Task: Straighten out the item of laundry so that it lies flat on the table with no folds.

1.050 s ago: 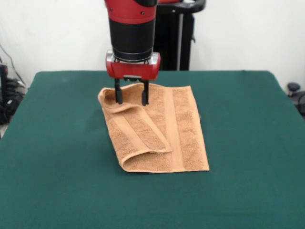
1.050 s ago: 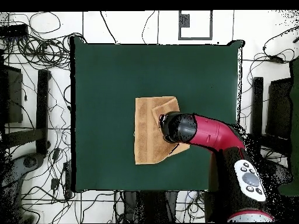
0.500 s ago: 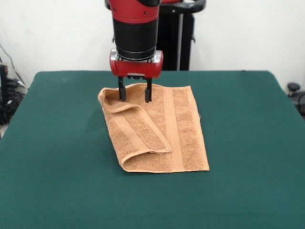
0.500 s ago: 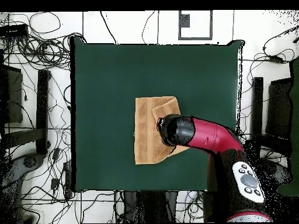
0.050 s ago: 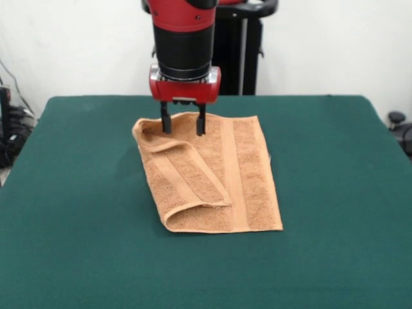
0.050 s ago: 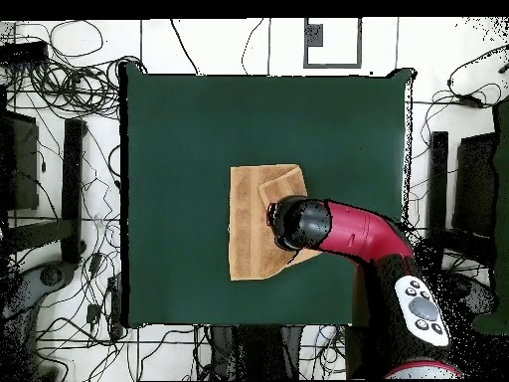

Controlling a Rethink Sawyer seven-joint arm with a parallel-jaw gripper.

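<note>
Item one, desk point(image 5: 77, 193): dark green felt-like top, wide and rectangular, bare on its left part in the front view; seen from above point(image 6: 179, 139) it fills the middle of the picture, with tangled cables point(image 6: 70, 70) on the pale floor beyond its edges. Item two, towel point(image 5: 248, 187): orange-tan terry, lying near the middle of the desk, not flat; its left portion is folded over onto the rest, the fold running as a diagonal flap from the far left corner down to a rounded doubled edge at the near left, with a flat woven band showing on the flap and another running lengthwise on the single layer to the right. From above the towel point(image 6: 249, 224) reads as an upright rectangle with the folded flap toward my arm. Item three, my hand point(image 5: 183, 122): two dark fingers point(image 5: 166, 122) pointing straight down, set wide apart with a clear gap between them, holding nothing, tips over the far edge of the towel beside the top of the fold; whether they touch the cloth I cannot tell. Item four, my arm point(image 6: 353, 229): red and black, covering the towel's near-right part in the overhead view.
</note>
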